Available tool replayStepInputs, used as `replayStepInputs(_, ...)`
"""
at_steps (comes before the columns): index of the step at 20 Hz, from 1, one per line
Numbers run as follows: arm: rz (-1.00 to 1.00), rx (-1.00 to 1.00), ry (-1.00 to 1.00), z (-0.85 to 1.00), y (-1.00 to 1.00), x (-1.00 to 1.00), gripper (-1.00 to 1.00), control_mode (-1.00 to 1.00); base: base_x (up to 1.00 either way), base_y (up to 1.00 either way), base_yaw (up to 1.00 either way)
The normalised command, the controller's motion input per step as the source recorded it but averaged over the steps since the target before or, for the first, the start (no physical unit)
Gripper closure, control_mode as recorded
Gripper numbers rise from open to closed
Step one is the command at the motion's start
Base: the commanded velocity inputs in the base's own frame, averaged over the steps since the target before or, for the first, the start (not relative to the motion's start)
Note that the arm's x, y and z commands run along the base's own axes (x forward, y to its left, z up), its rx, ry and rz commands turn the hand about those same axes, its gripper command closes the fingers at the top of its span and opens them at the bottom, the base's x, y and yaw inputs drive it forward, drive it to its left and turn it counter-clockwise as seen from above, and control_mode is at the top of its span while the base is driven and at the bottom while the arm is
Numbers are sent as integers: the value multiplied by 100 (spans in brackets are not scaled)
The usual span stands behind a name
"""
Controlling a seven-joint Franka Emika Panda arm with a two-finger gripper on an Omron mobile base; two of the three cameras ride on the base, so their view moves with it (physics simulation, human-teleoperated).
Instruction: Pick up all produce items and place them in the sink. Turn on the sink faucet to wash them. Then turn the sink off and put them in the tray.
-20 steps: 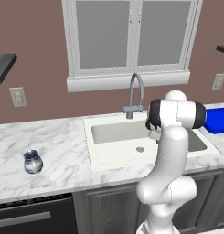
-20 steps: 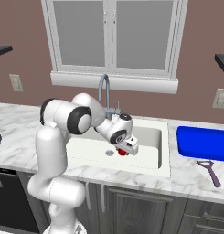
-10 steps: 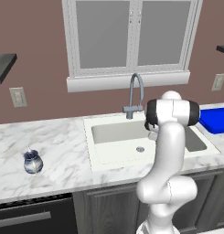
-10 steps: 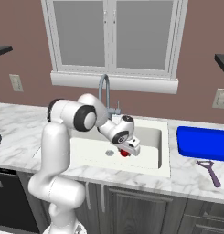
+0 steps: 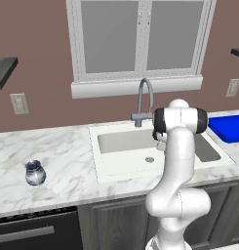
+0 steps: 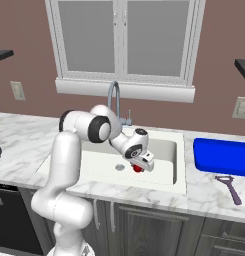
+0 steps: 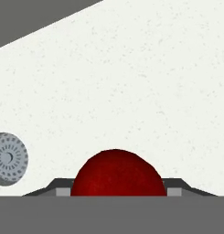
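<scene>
The small glossy red fruit [image 6: 138, 168] is held in my gripper [image 6: 143, 165], low over the floor of the white sink [image 6: 164, 150], just right of the round metal drain [image 6: 120, 167]. In the hand view the fruit [image 7: 117, 172] sits between my fingertips [image 7: 61, 186], with the drain [image 7: 8, 158] to its left on the white basin floor. The grey gooseneck faucet [image 6: 114, 97] rises behind the basin, no water running. The bright blue tray [image 6: 221, 156] lies on the marble right of the sink. My forearm hides the gripper in the left base view.
A blue-and-white jar [image 5: 34, 173] stands on the marble counter [image 5: 57, 156] far left of the sink. A purple peeler [image 6: 229, 186] lies on the counter in front of the tray. The window sill [image 6: 124, 90] runs behind the faucet.
My gripper has carried the red fruit a little to the right inside the sink, still just right of the drain. The arm's elbow has swung right as well.
</scene>
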Motion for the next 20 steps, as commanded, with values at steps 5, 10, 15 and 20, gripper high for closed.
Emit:
replayStepInputs(5, 0, 0, 1, -20, -7, 22, 100, -100, 0, 0, 0)
replayStepInputs(10, 0, 0, 2, -19, -3, 18, 100, -100, 0, 0, 0)
replayStepInputs(15, 0, 0, 3, -14, -1, 7, 100, -100, 0, 0, 0)
replayStepInputs(20, 0, 0, 2, -17, 0, 0, -100, -100, 0, 0, 0)
